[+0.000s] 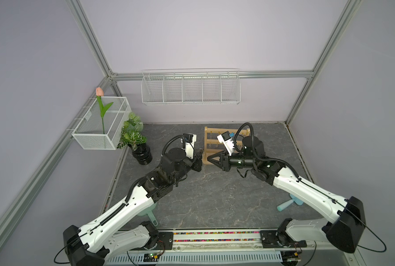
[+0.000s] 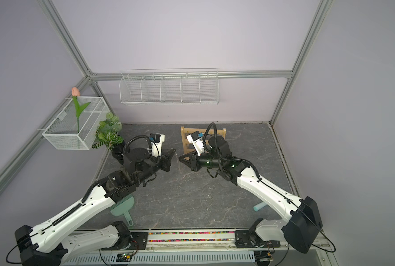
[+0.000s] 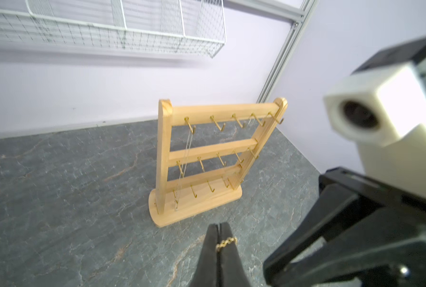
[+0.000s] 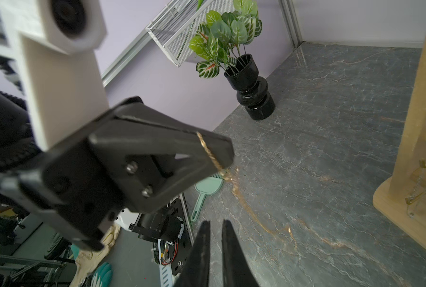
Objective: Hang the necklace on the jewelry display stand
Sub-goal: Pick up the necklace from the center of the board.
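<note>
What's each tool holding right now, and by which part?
Left tool is shut on the necklace, pinching its gold chain at the very tip; the rest dangles below. Right tool is slightly open and holds nothing.

Top views high overhead, wrist views lower, well above tabletop [image 3: 58, 186]

On the grey table [image 1: 214, 195], the jewelry display stand [image 1: 209, 142] sits just beyond the right end effector [image 1: 209, 158]. A black vase [image 1: 142, 155], mint dustpan [image 2: 122, 205] and blue brush [image 1: 286, 205] rest farther off.

Gold necklace [image 3: 226, 241] in left claw [image 3: 218, 225], near upright light-wood stand [image 3: 164, 149]
</note>
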### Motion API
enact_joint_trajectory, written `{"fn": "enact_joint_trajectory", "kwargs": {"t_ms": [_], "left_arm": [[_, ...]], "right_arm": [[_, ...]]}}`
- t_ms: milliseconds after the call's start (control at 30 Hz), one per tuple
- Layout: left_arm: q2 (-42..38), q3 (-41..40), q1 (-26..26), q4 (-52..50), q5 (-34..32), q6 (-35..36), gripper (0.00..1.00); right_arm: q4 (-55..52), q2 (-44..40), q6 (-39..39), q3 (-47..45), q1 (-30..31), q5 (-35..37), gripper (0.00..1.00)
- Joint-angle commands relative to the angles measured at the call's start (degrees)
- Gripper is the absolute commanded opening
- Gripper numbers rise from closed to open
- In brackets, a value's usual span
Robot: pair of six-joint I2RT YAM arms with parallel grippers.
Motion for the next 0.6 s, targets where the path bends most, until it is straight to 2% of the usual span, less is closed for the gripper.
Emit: {"fn": "enact_joint_trajectory", "kwargs": {"t_ms": [0, 233, 433, 567], "left_arm": [[0.3, 3.5, -0.9, -3.2, -2.2, 2.8, 0.0], [2.8, 10.6, -5.9, -10.4, -7.6, 9.7, 0.0], [4.7, 15.6, -6.1, -14.8, -6.9, 11.1, 0.0], [6.2, 18.2, -7.1, -16.2, -6.3, 11.4, 0.0]], "right_arm": [[4.4, -2.3, 1.2, -2.2, -1.1, 1.6, 0.18], [6.0, -5.8, -1.5, -5.5, -1.9, 3.1, 0.29], [7.6, -7.6, -6.0, -5.7, -1.6, 3.0, 0.4], [11.2, -7.9, -6.8, -6.8, -1.1, 1.5, 0.44]]}}
